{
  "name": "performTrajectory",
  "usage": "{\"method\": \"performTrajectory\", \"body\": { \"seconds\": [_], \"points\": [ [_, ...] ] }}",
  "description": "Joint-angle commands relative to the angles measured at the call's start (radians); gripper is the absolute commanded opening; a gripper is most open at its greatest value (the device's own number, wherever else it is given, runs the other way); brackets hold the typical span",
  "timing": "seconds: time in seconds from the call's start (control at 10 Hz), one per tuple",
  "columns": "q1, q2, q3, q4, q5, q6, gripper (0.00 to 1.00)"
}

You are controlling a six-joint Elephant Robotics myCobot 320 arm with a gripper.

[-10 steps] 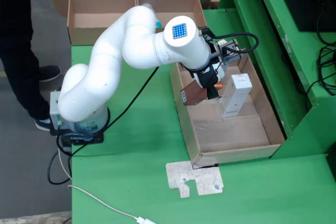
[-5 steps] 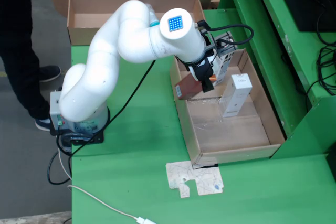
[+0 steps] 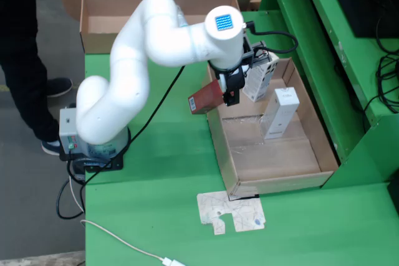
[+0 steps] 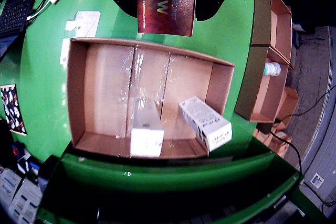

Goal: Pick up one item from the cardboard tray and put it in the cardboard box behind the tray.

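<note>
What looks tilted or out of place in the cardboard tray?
One white carton leans askew against the end wall of the tray. The other white carton stands upright. The jaws hold a reddish-brown box over the tray's edge.

Dark red box (image 3: 206,99) held tilted above cardboard tray's (image 3: 221,147) left wall.
</note>
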Motion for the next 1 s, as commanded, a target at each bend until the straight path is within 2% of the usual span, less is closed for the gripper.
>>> {"method": "performTrajectory", "body": {
  "seconds": [0.0,0.4,0.7,0.9],
  "points": [
    [0.12,-0.157,0.561,-0.234,-0.041,0.09,0.0],
    [0.268,-0.197,0.757,-0.337,-0.116,0.205,0.0],
    [0.34,-0.169,0.775,-0.372,-0.156,0.264,0.0],
    [0.413,-0.112,0.703,-0.353,-0.201,0.322,0.0]
  ]
}}
